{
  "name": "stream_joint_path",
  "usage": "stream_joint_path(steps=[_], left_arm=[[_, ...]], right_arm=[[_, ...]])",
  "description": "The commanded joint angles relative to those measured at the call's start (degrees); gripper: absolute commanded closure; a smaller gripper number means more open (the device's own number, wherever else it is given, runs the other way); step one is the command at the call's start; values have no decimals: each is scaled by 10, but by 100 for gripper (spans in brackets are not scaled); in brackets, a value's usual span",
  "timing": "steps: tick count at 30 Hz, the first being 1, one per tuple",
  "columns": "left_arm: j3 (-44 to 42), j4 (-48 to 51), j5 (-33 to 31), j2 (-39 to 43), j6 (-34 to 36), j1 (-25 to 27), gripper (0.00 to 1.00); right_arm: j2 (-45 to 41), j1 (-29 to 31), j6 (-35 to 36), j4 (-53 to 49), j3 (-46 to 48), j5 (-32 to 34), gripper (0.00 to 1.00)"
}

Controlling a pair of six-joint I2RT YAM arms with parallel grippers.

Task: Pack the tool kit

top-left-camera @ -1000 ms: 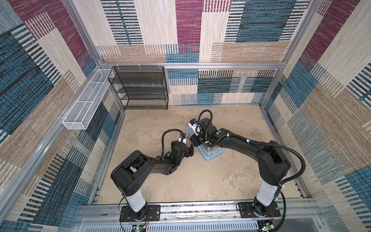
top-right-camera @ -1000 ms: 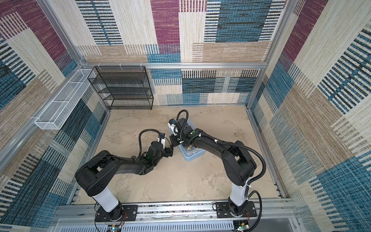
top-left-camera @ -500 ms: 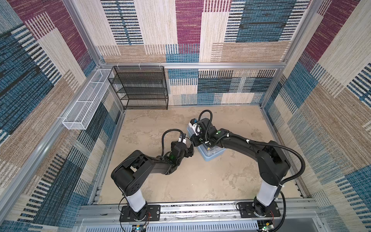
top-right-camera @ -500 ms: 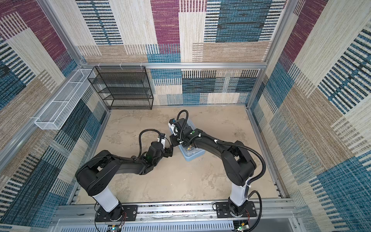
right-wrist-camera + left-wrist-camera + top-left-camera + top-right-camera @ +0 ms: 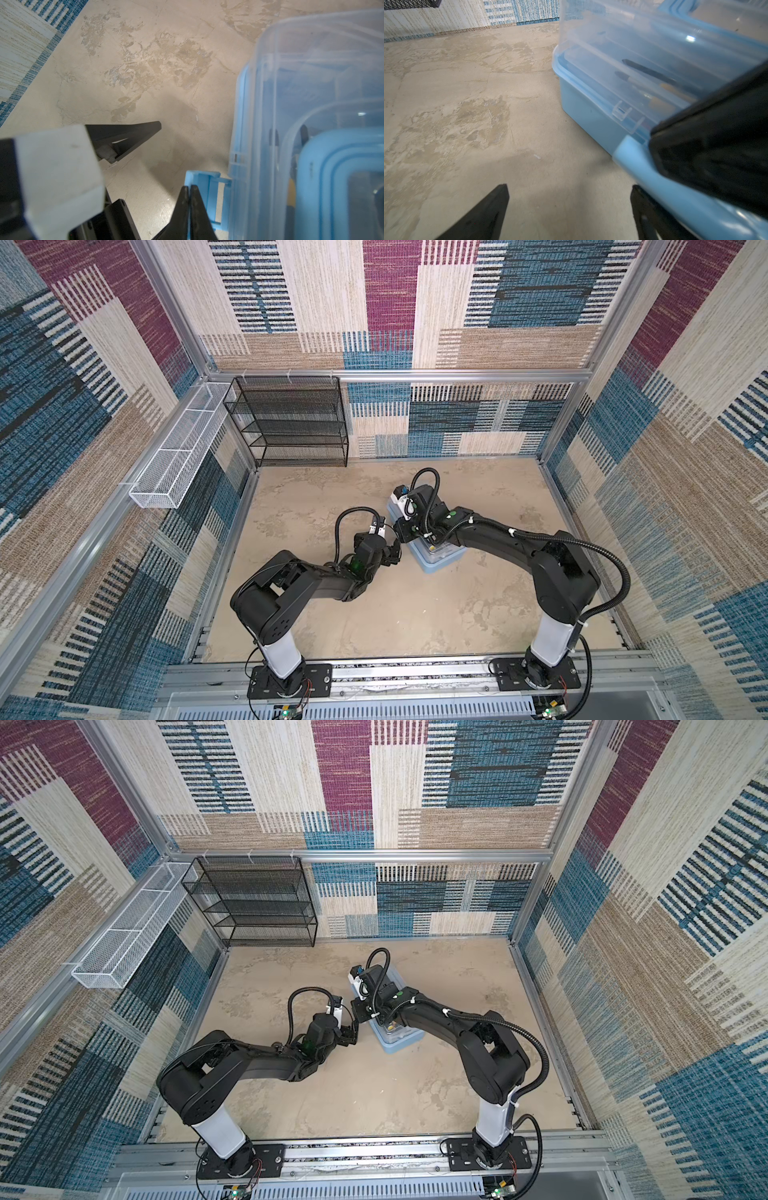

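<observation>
Right wrist view, right pincer (image 5: 189, 188) pressed together at blue latch (image 5: 204, 180), left pincer (image 5: 570, 188) spread

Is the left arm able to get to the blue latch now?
Probably yes. The left tool is open just beside the latch, with only bare table between. The shut right tool sits at the latch too, so it's crowded.

Walls (image 5: 390, 302) on the left, right and far sides are carpet tile, a patchwork of blue, magenta, beige and cream striped blocks. Aluminium frame rail (image 5: 457, 375) runs along the far wall, with posts at the corners. Floor (image 5: 415, 614) is beige, mottled stone-look with darker blotches. Black wire-mesh shelf rack (image 5: 291, 423) stands far left against the far wall. White wire-mesh basket (image 5: 178, 448) hangs on the left wall, just beside the rack. Light is even, shadows soft.
</observation>
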State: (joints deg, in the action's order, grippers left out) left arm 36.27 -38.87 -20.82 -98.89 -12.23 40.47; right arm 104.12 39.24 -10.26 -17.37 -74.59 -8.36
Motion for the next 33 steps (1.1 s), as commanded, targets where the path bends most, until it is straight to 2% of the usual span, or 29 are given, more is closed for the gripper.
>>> stream_joint_path(steps=[1, 23, 33], left_arm=[[4, -12, 2, 0, -2, 0, 5], [6, -6, 2, -2, -2, -2, 5], [14, -10, 9, -7, -3, -1, 5]], right_arm=[[6, -2, -3, -54, 9, 41, 91], [8, -1, -3, -81, 10, 80, 93], [2, 0, -8, -73, -7, 66, 88]])
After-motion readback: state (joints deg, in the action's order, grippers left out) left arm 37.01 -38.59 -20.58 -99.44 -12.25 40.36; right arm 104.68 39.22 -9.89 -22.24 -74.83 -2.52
